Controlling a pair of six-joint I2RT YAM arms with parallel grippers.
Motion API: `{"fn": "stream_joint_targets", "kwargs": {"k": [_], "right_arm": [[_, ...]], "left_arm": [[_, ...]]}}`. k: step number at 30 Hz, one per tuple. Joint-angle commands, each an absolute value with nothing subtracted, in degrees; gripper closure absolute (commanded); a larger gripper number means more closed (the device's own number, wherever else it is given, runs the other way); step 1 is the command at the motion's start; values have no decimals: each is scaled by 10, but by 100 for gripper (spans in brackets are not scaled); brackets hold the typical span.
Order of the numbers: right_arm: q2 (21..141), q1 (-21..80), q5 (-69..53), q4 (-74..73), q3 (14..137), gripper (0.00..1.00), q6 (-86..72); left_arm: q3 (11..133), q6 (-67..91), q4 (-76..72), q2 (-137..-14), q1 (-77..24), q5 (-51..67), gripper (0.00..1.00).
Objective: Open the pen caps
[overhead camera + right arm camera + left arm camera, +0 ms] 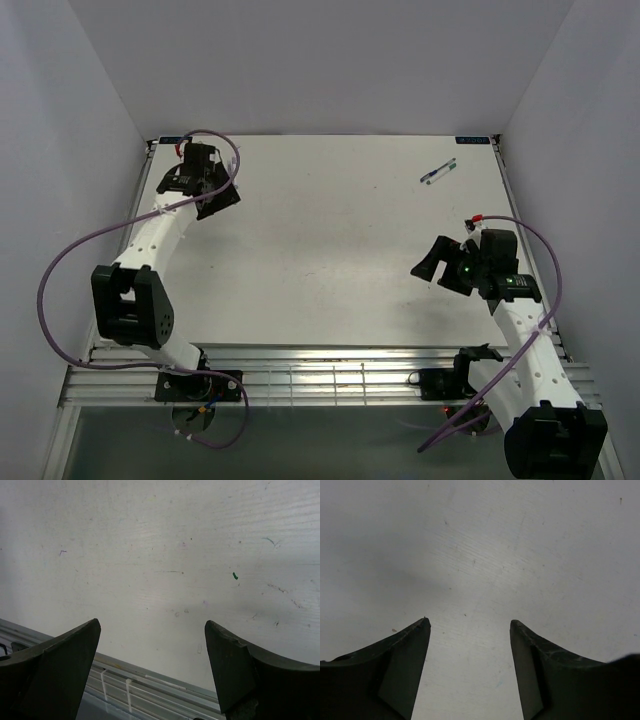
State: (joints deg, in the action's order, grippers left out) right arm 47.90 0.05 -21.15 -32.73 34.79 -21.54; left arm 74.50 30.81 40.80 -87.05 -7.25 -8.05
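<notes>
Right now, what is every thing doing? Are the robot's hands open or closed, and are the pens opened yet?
left hand: open, holding nothing.
right hand: open wide, holding nothing.
pens: two, lying flat side by side near the far right corner, away from both hands; too small to tell if capped.

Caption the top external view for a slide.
Pens lie near the table's far right corner; left arm sits far left, right arm near right, jaws open and empty.
</notes>
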Motion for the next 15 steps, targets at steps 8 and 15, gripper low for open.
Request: {"fn": "stream_joint_targets", "kwargs": {"k": [8,15], "right_arm": [[504,-1,-221,-294,402,9,-164],[519,-1,-241,-273,417,10,-160]], "left_arm": [[913,212,360,-1039,-58,-148,38],[1006,193,333,-1158,-40,-138,46]]}}
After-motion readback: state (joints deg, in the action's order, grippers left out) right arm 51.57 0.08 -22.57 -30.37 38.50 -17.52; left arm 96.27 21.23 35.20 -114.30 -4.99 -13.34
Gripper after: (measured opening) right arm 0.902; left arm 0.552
